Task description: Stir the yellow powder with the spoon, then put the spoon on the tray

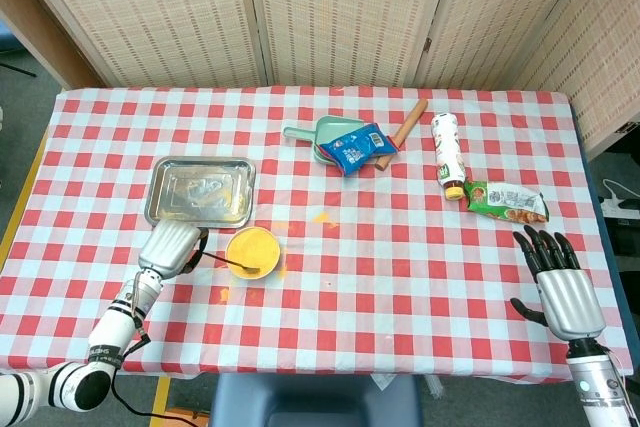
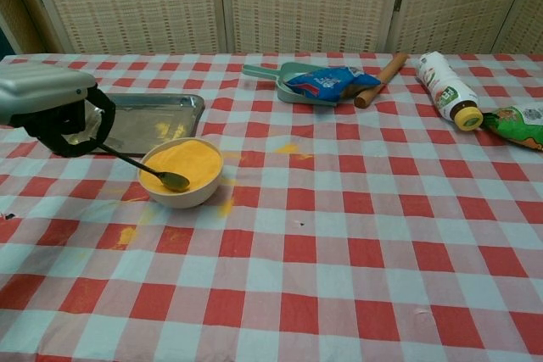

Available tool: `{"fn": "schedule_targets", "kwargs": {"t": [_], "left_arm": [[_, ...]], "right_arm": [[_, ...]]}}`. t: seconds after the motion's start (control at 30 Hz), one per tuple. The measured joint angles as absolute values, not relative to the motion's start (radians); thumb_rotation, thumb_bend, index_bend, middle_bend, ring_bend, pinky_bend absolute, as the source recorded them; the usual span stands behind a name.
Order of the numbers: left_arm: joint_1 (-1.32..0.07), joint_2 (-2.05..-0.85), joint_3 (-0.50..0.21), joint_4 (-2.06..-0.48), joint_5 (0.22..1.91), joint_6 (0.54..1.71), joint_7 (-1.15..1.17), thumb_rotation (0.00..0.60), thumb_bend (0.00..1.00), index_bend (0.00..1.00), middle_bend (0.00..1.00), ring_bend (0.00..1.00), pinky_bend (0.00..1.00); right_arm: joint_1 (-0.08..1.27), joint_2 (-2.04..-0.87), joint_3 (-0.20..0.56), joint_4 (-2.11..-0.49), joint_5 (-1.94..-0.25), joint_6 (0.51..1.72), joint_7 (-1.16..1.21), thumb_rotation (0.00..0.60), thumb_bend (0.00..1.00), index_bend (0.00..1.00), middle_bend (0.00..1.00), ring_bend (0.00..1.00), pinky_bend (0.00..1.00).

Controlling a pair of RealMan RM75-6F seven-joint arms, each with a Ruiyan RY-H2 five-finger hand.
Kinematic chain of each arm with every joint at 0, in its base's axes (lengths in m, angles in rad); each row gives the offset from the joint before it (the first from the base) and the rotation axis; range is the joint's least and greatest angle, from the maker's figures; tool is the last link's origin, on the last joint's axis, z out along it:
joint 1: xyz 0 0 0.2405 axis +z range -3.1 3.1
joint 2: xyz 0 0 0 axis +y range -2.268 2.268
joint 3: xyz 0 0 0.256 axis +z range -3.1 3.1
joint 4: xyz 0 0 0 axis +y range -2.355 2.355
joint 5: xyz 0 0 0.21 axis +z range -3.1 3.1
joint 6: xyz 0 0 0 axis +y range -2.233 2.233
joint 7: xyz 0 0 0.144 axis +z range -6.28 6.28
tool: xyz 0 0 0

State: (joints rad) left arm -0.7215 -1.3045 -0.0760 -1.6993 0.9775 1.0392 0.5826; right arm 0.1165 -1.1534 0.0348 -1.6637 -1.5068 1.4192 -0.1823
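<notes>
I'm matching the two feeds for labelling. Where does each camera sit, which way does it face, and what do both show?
Head view: high above the near edge, looking steeply down on the whole table; shows the left hand with its forearm and the right hand.
Chest view: low at the near edge, looking across toward the screens; shows only the left hand.
Shared: spoon held in the left hand, bowl of yellow powder, tray.
</notes>
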Motion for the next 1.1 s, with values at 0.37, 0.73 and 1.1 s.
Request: {"fn": "schedule_targets", "kwargs": {"t": [0.37,0.73,1.1], "left_arm": [[-0.758,-1.367,-0.107,-1.583,0.904,0.998,0.588,0.600,0.83,1.00,1.00,1.00,1.00],[-0.778,-1.395,-0.139,-1.507,0.922,0.978,0.524,0.600,0.83,1.00,1.00,1.00,1.00],[-0.768,-1.354,-0.156,-1.575,0.929,0.993,0.493,0.600,0.83,1.00,1.00,1.00,1.00]], "right_arm": [[0.111,-1.147,0.041,-1.662,-1.500,1.430,-0.174,0.600,0.09,0.00,0.00,0.00,0.00],[0.115,-1.154,0.049,-1.658,-1.478,1.419,-0.187,0.600,0.09,0.00,0.00,0.00,0.00],[0.114,-1.150,0.046,-1.662,-1.489,1.424,-0.178,0.600,0.09,0.00,0.00,0.00,0.00]]}}
